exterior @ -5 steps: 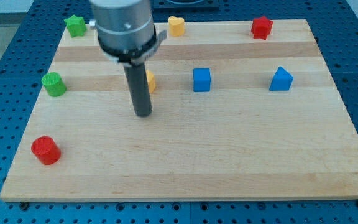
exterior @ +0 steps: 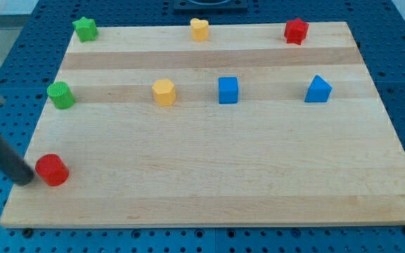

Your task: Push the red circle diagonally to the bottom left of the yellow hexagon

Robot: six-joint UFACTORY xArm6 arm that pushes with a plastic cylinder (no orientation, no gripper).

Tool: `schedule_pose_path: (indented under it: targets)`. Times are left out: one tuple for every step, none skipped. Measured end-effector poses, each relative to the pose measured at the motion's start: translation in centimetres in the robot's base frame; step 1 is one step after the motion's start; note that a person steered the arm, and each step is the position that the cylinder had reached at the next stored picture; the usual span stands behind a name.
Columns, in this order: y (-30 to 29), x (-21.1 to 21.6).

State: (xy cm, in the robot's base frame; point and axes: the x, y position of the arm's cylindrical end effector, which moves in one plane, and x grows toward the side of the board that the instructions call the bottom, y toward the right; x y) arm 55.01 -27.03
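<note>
Eight small moulded blocks sit on the pale, grained wooden board [exterior: 209, 183]; the red circle [exterior: 51, 169], a squat upright cylinder with no long axis or facing, lies near the view's bottom-left corner, toward 7 o'clock of the yellow hexagon [exterior: 164, 92] and well apart from it. My tip [exterior: 27, 180], a plain dark rod with nothing to spread or pinch, is just short of the circle's 9 o'clock side.
</note>
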Motion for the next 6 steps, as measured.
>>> schedule_pose_path:
  targets:
    - [2.0, -0.6]
    - [-3.0, 1.3]
    - [0.6, 1.9]
    - [5.4, -1.8]
    - [7.4, -5.4]
    - [4.0, -3.3]
